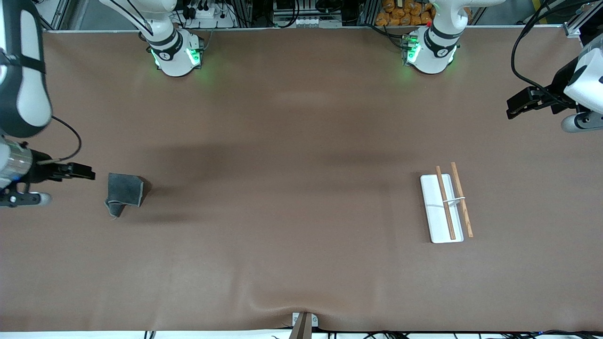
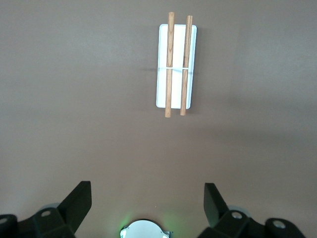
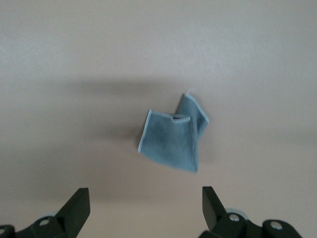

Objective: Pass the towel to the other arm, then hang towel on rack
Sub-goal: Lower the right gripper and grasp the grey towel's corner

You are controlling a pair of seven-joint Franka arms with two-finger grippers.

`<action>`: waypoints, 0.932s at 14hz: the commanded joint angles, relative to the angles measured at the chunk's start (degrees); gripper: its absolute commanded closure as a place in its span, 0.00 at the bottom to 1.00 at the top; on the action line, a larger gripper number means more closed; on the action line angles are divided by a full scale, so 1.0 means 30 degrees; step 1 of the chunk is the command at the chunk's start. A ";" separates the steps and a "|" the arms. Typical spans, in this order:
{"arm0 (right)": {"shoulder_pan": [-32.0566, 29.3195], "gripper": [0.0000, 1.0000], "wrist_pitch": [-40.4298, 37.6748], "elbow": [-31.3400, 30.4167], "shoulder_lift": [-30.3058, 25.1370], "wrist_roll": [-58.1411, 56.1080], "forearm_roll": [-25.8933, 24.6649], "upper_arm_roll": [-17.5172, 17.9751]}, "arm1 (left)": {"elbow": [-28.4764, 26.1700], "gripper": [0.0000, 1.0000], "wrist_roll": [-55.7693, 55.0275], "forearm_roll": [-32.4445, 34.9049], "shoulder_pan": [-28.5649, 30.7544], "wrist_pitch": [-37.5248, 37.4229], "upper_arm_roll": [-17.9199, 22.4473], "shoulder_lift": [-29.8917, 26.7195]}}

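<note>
On the table, towel (image 1: 124, 190): we see it folded, toward the right arm's end.
Rack (image 1: 444, 207): toward the left arm's end.
Left gripper (image 2: 147, 203): wide, holding nothing.
Right gripper (image 3: 145, 206): wide, beside the towel.

Folded grey towel (image 1: 125, 189) flat, well apart from rack (image 1: 442, 208)

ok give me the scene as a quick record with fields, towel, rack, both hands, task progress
towel: dark grey towel, folded and creased, flat on the brown table toward the right arm's end
rack: rack with white base and two wooden rods, toward the left arm's end, nothing hung on it
right hand: right hand open, empty, up in the air beside the towel
left hand: left hand open, empty, up over the table's end, apart from the rack
task progress: towel not yet picked up, no handover yet
</note>
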 commanded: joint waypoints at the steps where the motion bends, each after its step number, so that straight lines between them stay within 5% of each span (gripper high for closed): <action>1: -0.0579 0.00 0.1928 -0.0543 0.1079 -0.2450 -0.0009 0.0261 | -0.0368 0.00 0.0292 -0.0328 0.0140 0.0294 -0.0055 -0.0403; 9: -0.1136 0.00 0.5182 -0.2444 0.3019 -0.4918 -0.0009 0.0290 | -0.0514 0.00 0.0292 -0.0328 0.0111 0.0469 -0.0085 -0.0374; 13: -0.1137 0.10 0.6063 -0.3059 0.3019 -0.6410 -0.0009 0.0290 | -0.0572 0.00 0.0292 -0.0357 0.0111 0.0470 -0.0085 -0.0462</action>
